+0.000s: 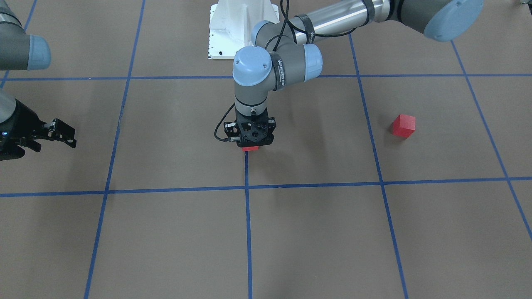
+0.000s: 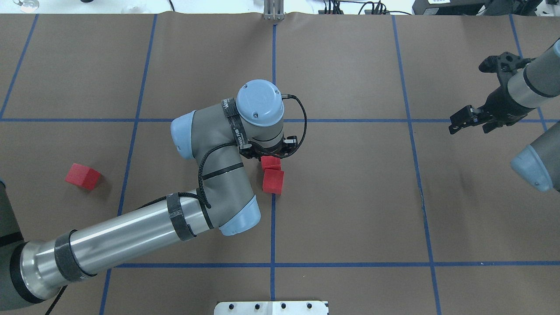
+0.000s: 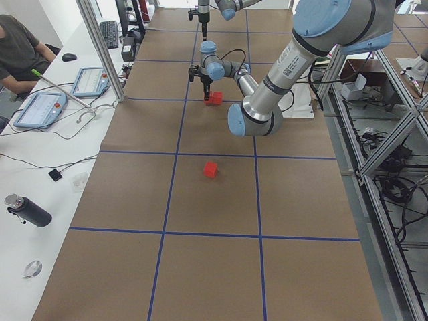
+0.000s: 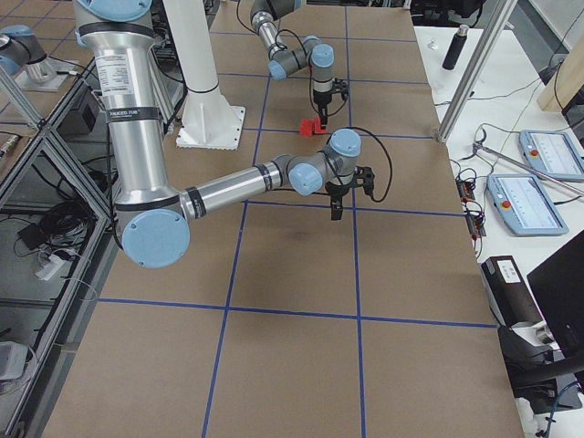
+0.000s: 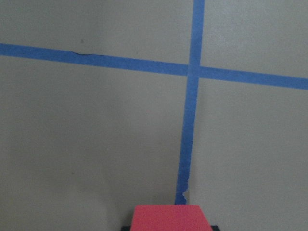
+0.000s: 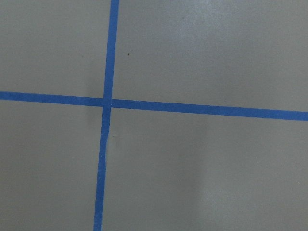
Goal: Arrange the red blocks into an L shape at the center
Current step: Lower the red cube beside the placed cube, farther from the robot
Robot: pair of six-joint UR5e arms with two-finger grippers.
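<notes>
Red blocks [image 2: 273, 181] number three, and no single view gives us all of them clearly. Overhead, we see two at the center [image 2: 306, 175], by the middle blue line [image 2: 273, 227]. The free block [image 2: 273, 181] sits on the desk [image 2: 350, 210]. The held block [image 2: 271, 161] lies just beyond it, touching or nearly so, half covered by the left gripper [image 1: 250, 143]. The front view hides the free block behind that arm and shows only a red sliver of the held block under the gripper. The left wrist view settles the grip: dark fingertips [image 5: 125, 227] press against both sides of the held block, so the gripper is closed on it. Whether it rests on the desk we cannot tell. The stray block [image 2: 83, 176] sits well apart on the robot's left, inside a grid square. The right gripper [image 2: 468, 96] hangs over the desk's right side, jaws wide apart and holding nothing; its wrist view gives only brown surface and crossing tape. Only the left side view shows a person [image 3: 17, 47] seated beyond the desk.
</notes>
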